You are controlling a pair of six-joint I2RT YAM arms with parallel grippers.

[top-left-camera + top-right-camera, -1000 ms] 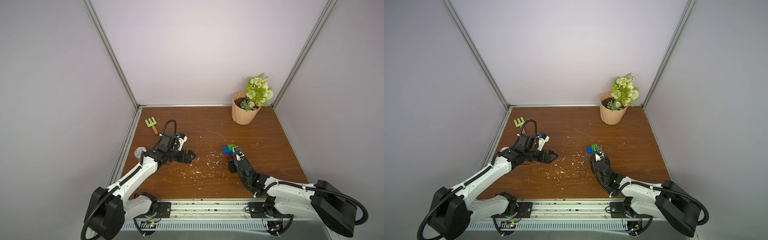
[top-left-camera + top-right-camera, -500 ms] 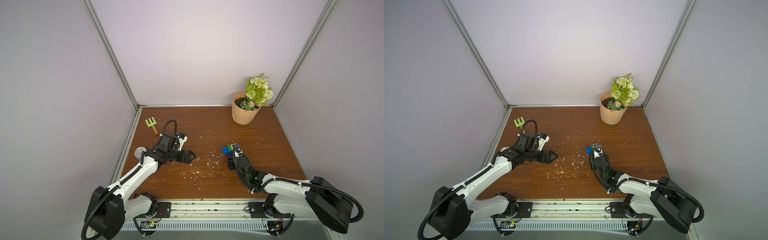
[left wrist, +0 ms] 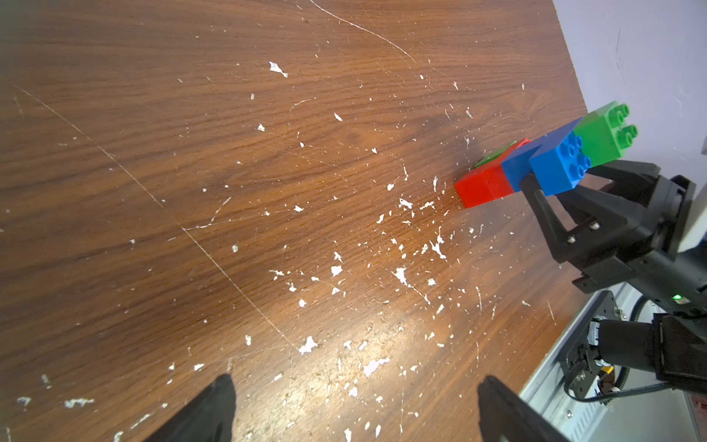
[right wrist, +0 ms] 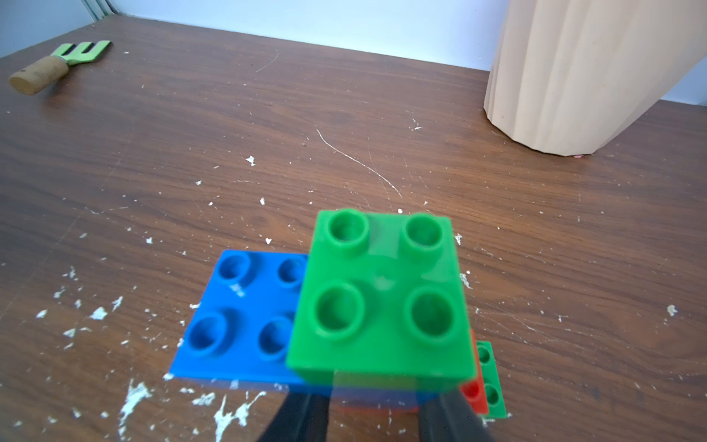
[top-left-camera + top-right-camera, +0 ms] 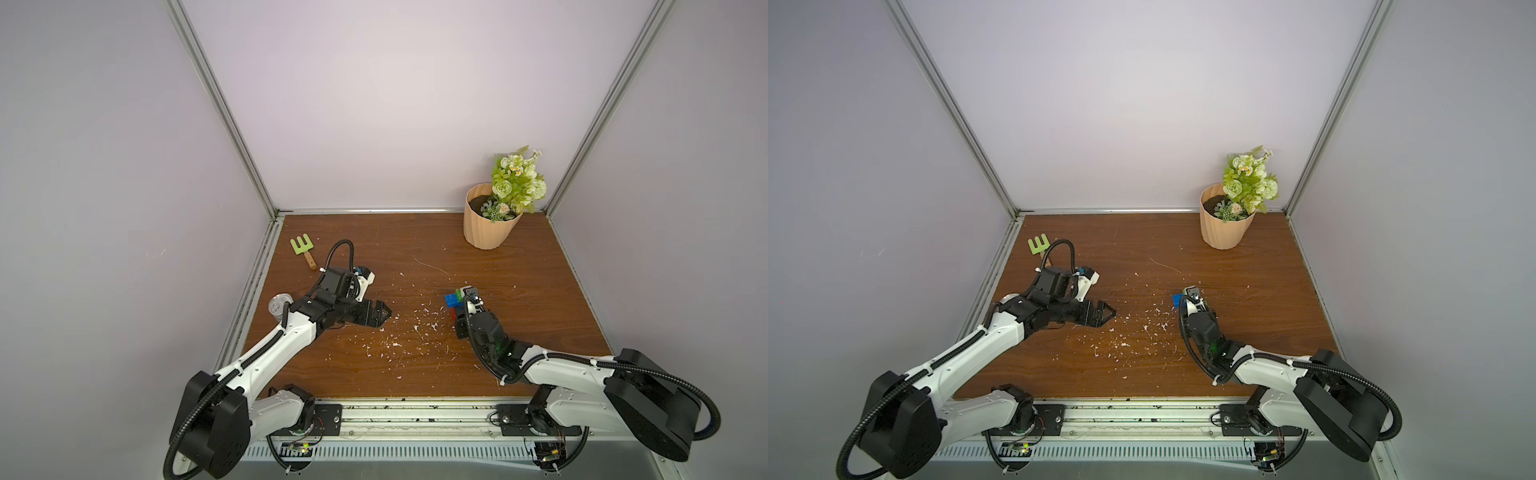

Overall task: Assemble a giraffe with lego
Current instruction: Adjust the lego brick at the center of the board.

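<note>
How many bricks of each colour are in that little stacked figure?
Red bricks: 2
Blue bricks: 2
Green bricks: 2
Total: 6 bricks in the giraffe

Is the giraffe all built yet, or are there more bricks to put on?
Done: the giraffe has red and green legs, a red body, blue neck and head, and a green brick on top. In hand: the right claw is shut on its blue part, while the left claw is open and empty. Left: probably only letting go, since no spare bricks show.
</note>
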